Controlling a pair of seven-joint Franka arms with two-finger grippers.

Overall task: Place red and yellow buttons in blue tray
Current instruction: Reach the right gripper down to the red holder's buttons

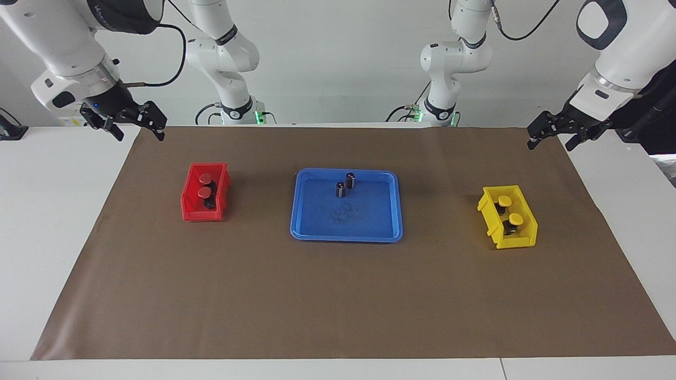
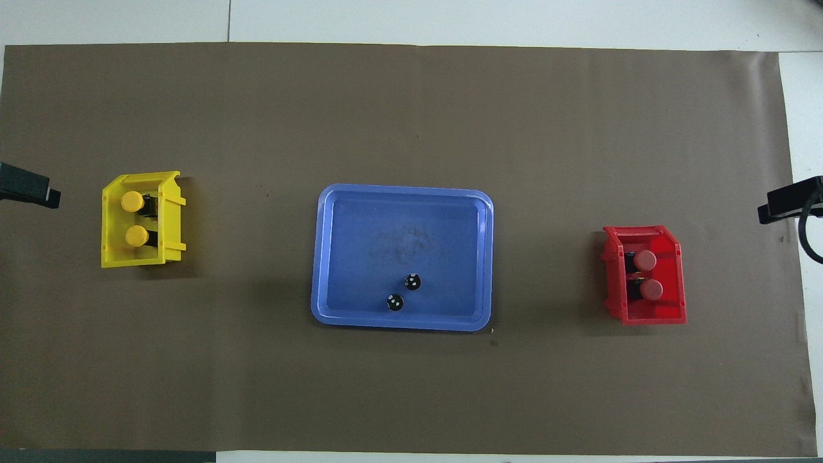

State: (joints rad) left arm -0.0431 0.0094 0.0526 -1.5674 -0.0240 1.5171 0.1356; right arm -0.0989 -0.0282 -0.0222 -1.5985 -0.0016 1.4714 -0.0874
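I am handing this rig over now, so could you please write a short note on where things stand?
Left gripper: open, empty, waiting by the middle of the mat's edge at its own end.
Right gripper: open, empty, waiting by the middle of the opposite edge.
Two red buttons sit in the red bin; two yellow buttons in the yellow bin.
Blue tray, mid-table, holds only two dark cylinders.
Done: nothing. Left: move all four buttons into the tray.

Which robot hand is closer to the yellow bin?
The left gripper, raised by the middle of the mat's edge at the yellow bin's end. The right gripper waits above the other end, near the red bin.
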